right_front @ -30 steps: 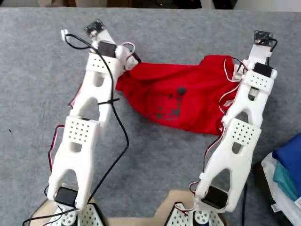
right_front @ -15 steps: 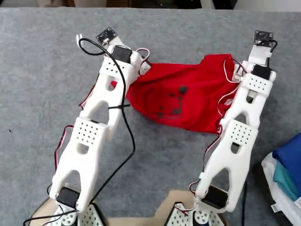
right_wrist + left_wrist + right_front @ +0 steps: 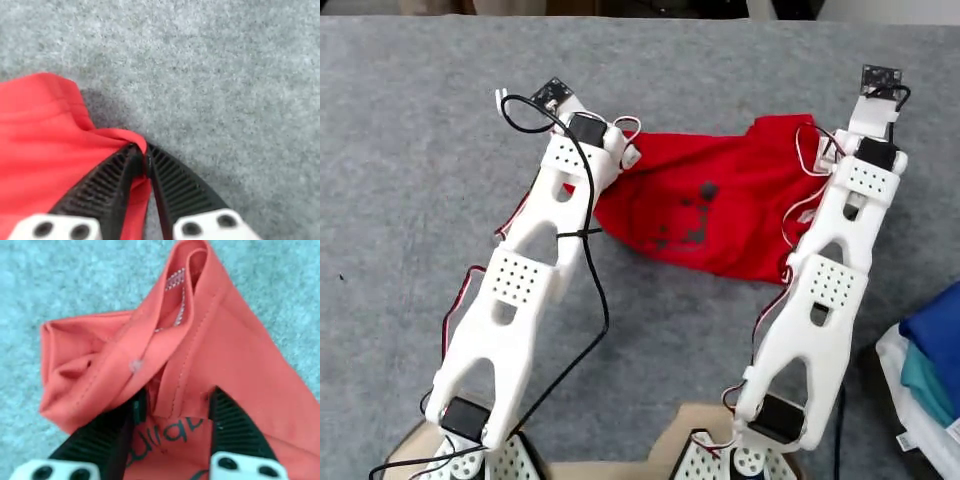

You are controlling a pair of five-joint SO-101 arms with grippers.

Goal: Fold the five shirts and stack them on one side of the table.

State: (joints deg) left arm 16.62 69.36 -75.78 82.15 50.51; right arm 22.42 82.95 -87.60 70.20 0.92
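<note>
We judge the work partly done: the red shirt (image 3: 720, 210) lies crumpled, not yet folded, toward the far edge of the table (image 3: 420, 120), while some folded shirts (image 3: 930, 370) sit stacked at its right edge. The left pincer (image 3: 177, 396) stands open, with a bunched fold of the shirt's left end between its jaws. The right pincer (image 3: 146, 150) is closed, pinching the shirt's right edge.

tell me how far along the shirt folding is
Done: a pile of blue, teal and white clothes at the table's edge. In hand: the red shirt, with the right end effector shut on its edge and the left end effector open around a raised fold. Left: folding and stacking it.
</note>
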